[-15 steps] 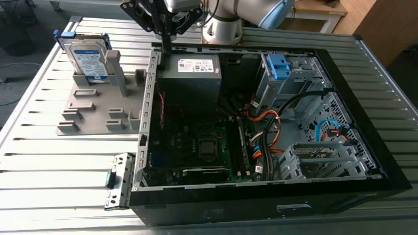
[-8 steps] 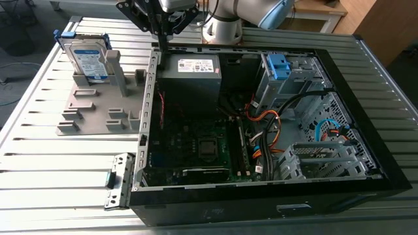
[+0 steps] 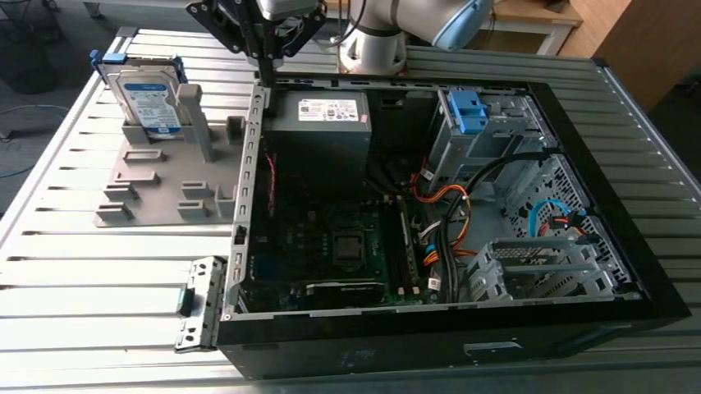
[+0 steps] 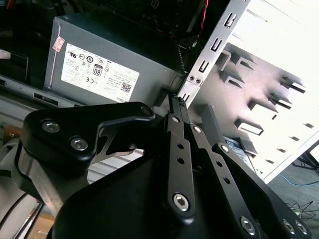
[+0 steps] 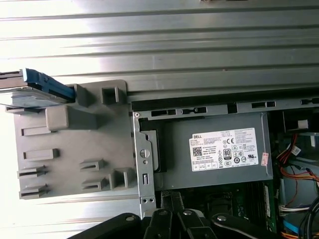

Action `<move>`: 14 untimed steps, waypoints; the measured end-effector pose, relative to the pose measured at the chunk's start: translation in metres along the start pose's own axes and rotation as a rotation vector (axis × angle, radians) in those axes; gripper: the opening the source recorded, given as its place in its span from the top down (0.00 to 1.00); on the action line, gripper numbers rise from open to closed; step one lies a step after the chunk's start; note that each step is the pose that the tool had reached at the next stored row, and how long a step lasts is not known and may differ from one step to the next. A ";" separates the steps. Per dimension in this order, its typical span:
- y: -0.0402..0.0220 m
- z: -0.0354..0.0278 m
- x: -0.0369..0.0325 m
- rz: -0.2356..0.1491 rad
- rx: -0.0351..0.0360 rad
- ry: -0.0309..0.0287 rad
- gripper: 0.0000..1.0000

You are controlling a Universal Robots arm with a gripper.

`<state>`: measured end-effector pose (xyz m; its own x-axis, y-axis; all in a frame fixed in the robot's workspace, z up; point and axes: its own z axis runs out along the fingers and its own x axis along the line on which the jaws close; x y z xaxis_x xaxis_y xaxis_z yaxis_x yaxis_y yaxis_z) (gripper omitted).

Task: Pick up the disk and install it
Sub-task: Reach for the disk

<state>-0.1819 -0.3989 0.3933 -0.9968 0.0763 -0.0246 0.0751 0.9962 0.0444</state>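
I have the black two-finger gripper (image 3: pixel 264 78) at about twelve o'clock in the exterior view. It points straight down over the far corner of the open black desktop computer case (image 3: pixel 613 205). Its fingers are clenched together with nothing between them. In the second wrist view the gripper (image 4: pixel 174 99) narrows to a single tip just beside the perforated silver metal edge strip of the case wall (image 4: pixel 207 59). I cannot tell whether it touches the strip.

The flat silver disk with the white-and-blue label and bright blue carrier frame (image 3: pixel 148 94) is at about ten o'clock in the exterior view. It stands upright on its edge in a slot of the grey plastic holder tray (image 3: pixel 164 189). It is well apart from the gripper, and the tray lies just outside the case wall. In the first wrist view the disk (image 5: pixel 35 89) shows its blue edge at the tray's far end, away from the gripper (image 5: pixel 172 201).

Directly under the gripper, inside the case, sits the grey metal power supply box with a white sticker (image 3: pixel 318 139). At about one o'clock a small blue plastic bracket (image 3: pixel 468 111) sits in the silver drive cage. Everything rests on the ribbed silver metal table (image 3: pixel 66 271).
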 end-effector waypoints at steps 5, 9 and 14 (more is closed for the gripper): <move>-0.0004 -0.0001 0.0051 0.000 0.0000 0.0000 0.89; -0.0007 -0.0003 0.0091 0.000 0.0000 0.0000 0.89; -0.0011 -0.0004 0.0138 0.000 0.0000 0.0000 0.89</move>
<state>-0.1957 -0.3989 0.3933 -0.9968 0.0762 -0.0247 0.0750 0.9962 0.0444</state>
